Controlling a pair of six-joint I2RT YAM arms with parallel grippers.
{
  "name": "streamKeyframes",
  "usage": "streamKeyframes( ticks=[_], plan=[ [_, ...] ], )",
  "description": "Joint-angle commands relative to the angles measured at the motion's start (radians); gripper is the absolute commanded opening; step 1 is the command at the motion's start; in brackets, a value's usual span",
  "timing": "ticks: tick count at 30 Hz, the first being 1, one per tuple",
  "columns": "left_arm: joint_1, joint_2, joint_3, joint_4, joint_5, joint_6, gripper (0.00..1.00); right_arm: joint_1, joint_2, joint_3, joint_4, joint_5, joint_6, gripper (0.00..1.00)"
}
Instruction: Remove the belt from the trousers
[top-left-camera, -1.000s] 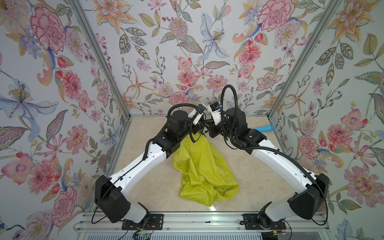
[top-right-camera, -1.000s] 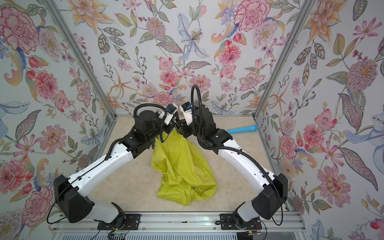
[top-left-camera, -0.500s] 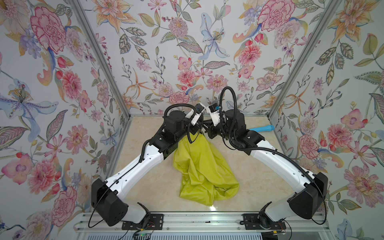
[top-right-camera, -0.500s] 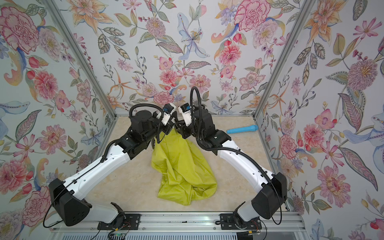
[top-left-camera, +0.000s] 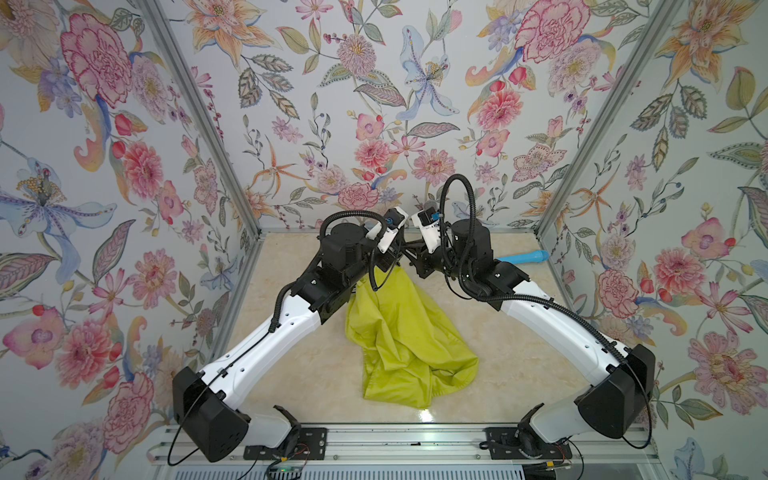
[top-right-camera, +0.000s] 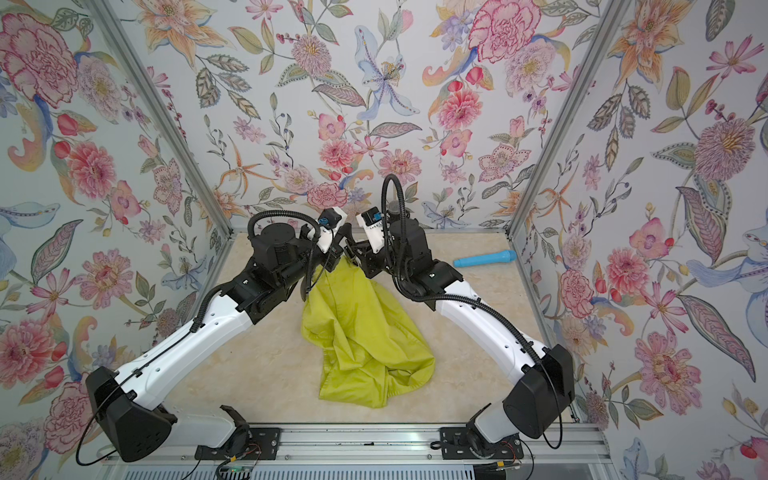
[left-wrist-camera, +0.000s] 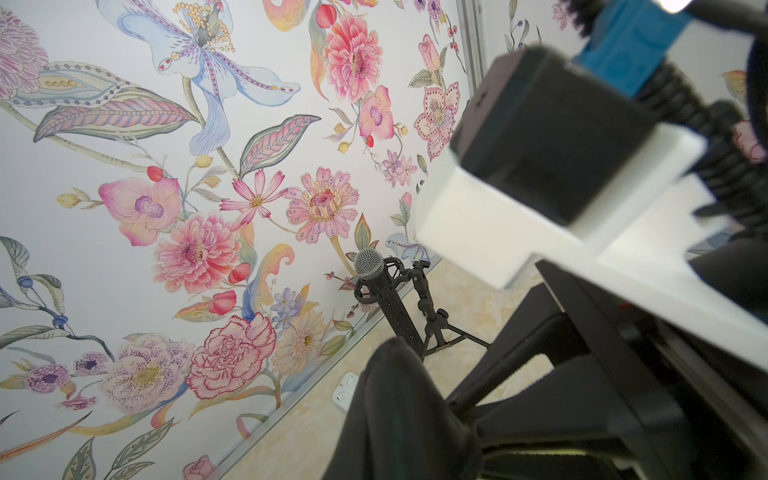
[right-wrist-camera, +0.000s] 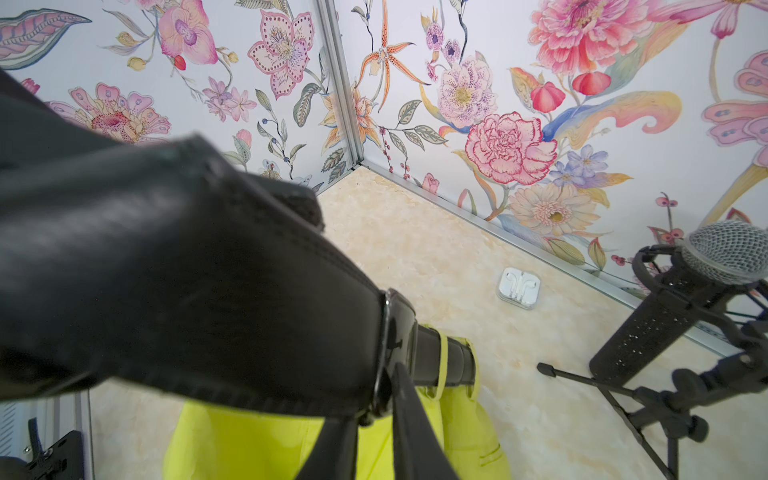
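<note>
**Both arms over the far middle of the table (top-left-camera: 519, 353), wrists almost touching.** The trousers (top-left-camera: 399, 332) hang by the waist from the point where the arms meet. Their legs lie crumpled on the table, nearer the bases.

Over the last second the heap has not shifted. The left arm has stretched slightly farther out, and the jaws of the right gripper (right-wrist-camera: 380, 409) have opened slightly.

In the right wrist view the right gripper is clamped on the belt (right-wrist-camera: 208, 270), its fingers (right-wrist-camera: 419, 440) converging just under the buckle (right-wrist-camera: 390, 353). Beyond the buckle the strap passes through a yellow loop (right-wrist-camera: 443, 361) and disappears into the cloth.

The left gripper (top-left-camera: 390, 262) is closed at the top of the garment. Whether it pinches cloth, strap or both cannot be told, because its wrist view gives only a blurred black shape.

**Reading:** the hold on the buckle end now appears set, but the belt is still threaded, so removal has scarcely begun. The next pull should draw the buckle end away from the left gripper. The thin cloth may simply follow the strap unless it is held back.
</note>
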Motion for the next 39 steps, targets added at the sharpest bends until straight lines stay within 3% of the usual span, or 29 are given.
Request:
streamKeyframes(
  ticks=[1,5,24,39],
  plan=[
    [-0.020,-0.133,0.031,0.248,0.143,-0.044,0.00,-0.042,0.072,-0.043,-0.091,0.082,0.027,0.09],
    [-0.020,-0.130,0.032,0.241,0.133,-0.037,0.00,-0.043,0.079,-0.041,-0.091,0.071,0.030,0.06],
    [-0.019,-0.178,0.021,0.329,0.184,-0.060,0.00,-0.046,0.115,-0.046,-0.092,0.046,0.039,0.14],
    [-0.018,-0.193,0.045,0.353,0.201,-0.066,0.00,-0.060,0.149,-0.056,-0.091,-0.002,0.053,0.10]
  ],
)
